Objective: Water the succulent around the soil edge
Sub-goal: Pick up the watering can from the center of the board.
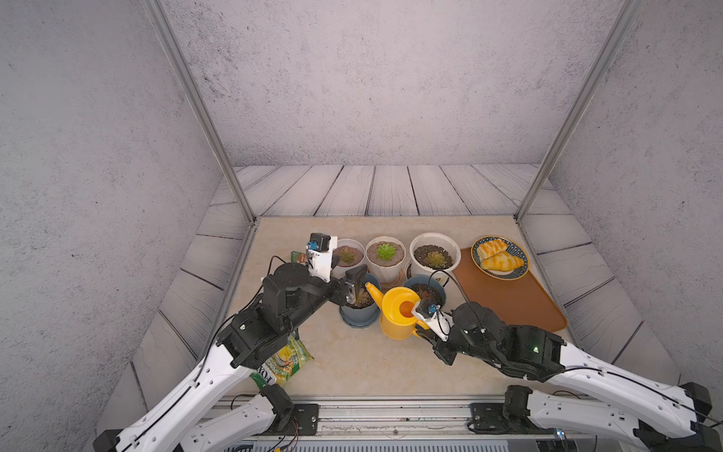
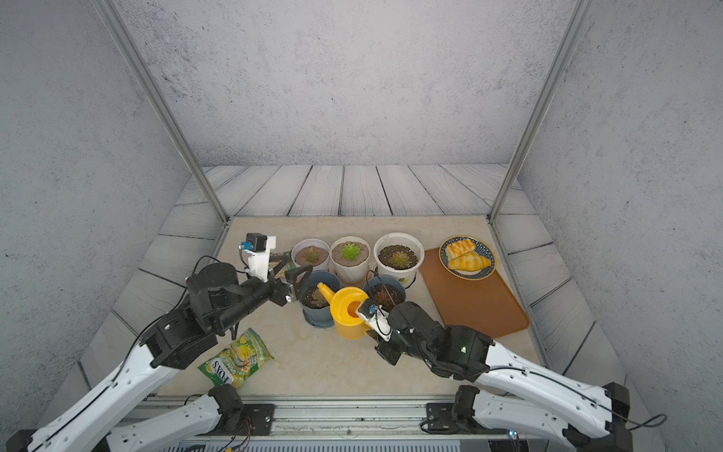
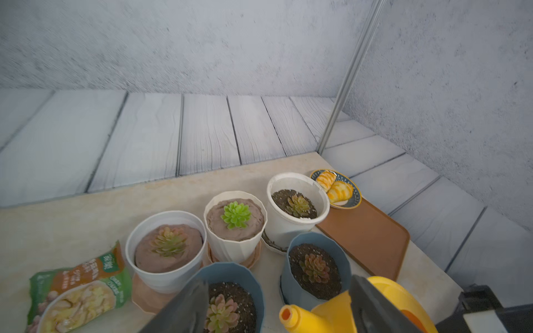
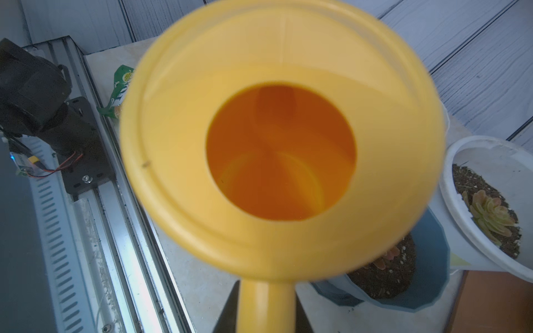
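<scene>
A yellow watering can (image 1: 399,313) (image 2: 348,315) is held upright above mid-table. My right gripper (image 1: 424,332) (image 4: 266,314) is shut on its handle (image 4: 266,305). The can's spout (image 1: 371,291) (image 3: 291,317) points left, its tip by the right rim of a blue pot (image 1: 360,319) (image 2: 319,317). That pot holds a pink-green succulent (image 1: 362,299) (image 3: 220,314) in dark soil. My left gripper (image 1: 354,287) (image 2: 296,285) (image 3: 279,284) hangs open high above this pot, with nothing between its fingers (image 3: 184,308).
A second blue pot (image 1: 424,291) sits right behind the can. Three white pots (image 1: 385,254) with succulents line the back. At the right, a brown tray (image 1: 508,297) carries a plate of croissants (image 1: 500,257). Snack bags lie at front left (image 2: 236,358) and back left (image 3: 78,285).
</scene>
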